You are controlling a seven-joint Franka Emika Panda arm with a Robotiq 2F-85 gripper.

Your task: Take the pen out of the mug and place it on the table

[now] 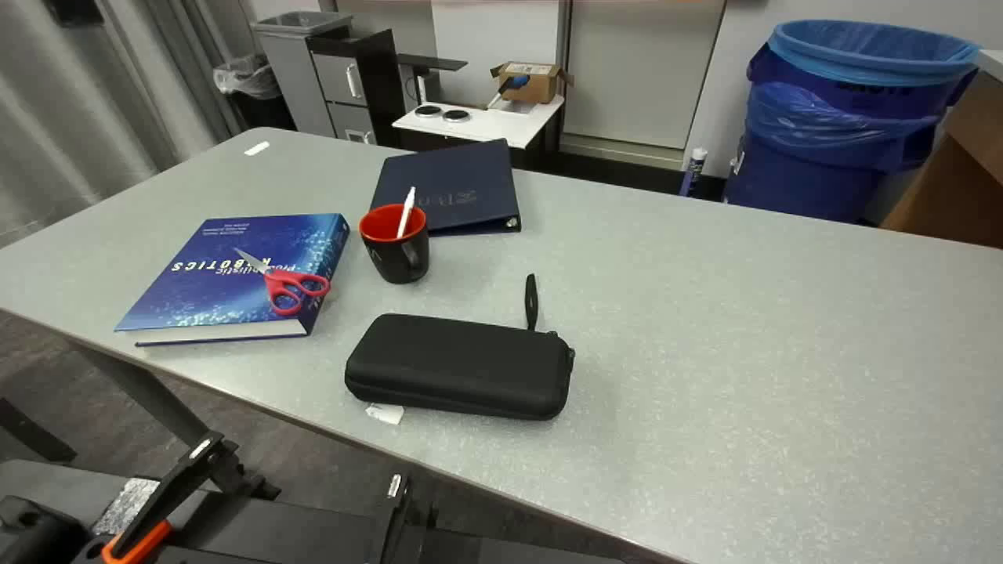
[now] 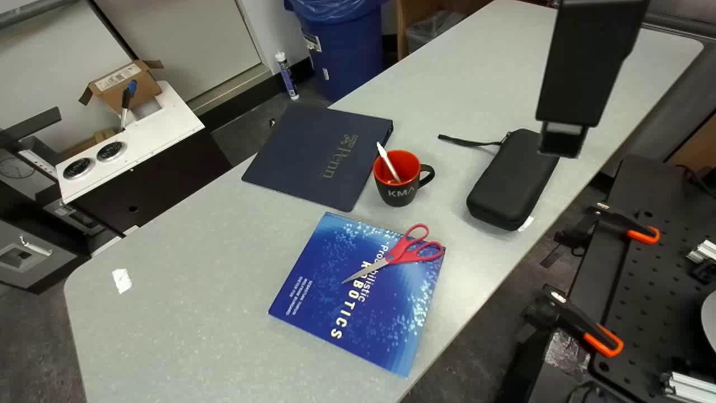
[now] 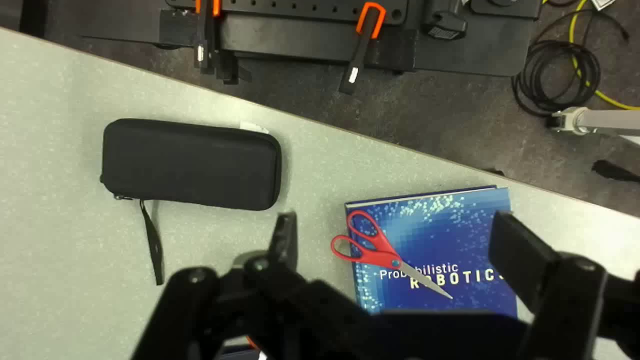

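Pen (image 1: 406, 214): slim, white, tilted in round red-lined mug (image 1: 394, 254); table (image 1: 744, 352) speckled.

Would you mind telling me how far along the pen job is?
Done: nothing yet; in both exterior views the pen leans inside the mug. In hand: nothing; the gripper stands open in the wrist view. Remaining: grasping the pen, lifting it clear and laying it on the table.

The worktop (image 1: 744, 352) is looking smooth and finely speckled. The mug (image 2: 398, 194) is looking ceramic and smooth, the pen (image 2: 388, 162) plastic. The scissors (image 3: 381, 256) are pairing metal blades with plastic handles. The book (image 2: 386, 316) is showing a glossy cover; the case (image 1: 462, 364) is looking matt, like cloth.
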